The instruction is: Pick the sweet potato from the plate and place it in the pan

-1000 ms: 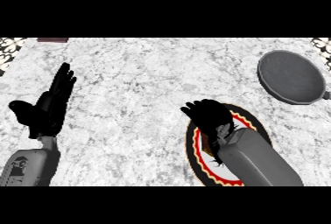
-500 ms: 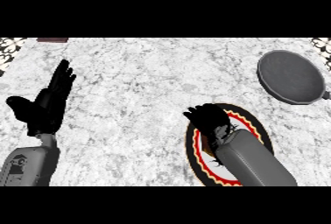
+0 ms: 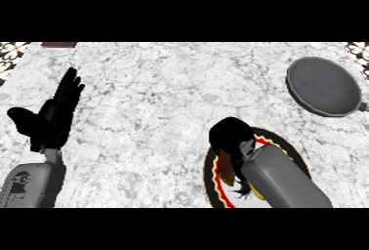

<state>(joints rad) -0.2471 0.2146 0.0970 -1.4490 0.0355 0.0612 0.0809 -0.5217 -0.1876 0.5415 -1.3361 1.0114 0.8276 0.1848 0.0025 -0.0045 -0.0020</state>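
My right hand (image 3: pixel 232 139) hangs over the plate (image 3: pixel 211 188) at the lower right, a white plate with a red and black rim. Its fingers curl down round the sweet potato (image 3: pixel 225 166), of which only a brown-orange sliver shows under the palm. The forearm hides most of the plate. The dark grey round pan (image 3: pixel 323 85) lies at the far right of the counter, well apart from the hand. My left hand (image 3: pixel 52 119) rests open at the left with its fingers up and holds nothing.
The marble counter (image 3: pixel 166 97) stretches between the plate and the pan. A small dark brown item (image 3: pixel 57 44) lies at the back left edge. Patterned wall corners show at the top left (image 3: pixel 13 49) and top right (image 3: pixel 356 48).
The right hand's fingers, spread over the plate a second ago, have curled down and closed round the sweet potato. The left hand has stayed in place.
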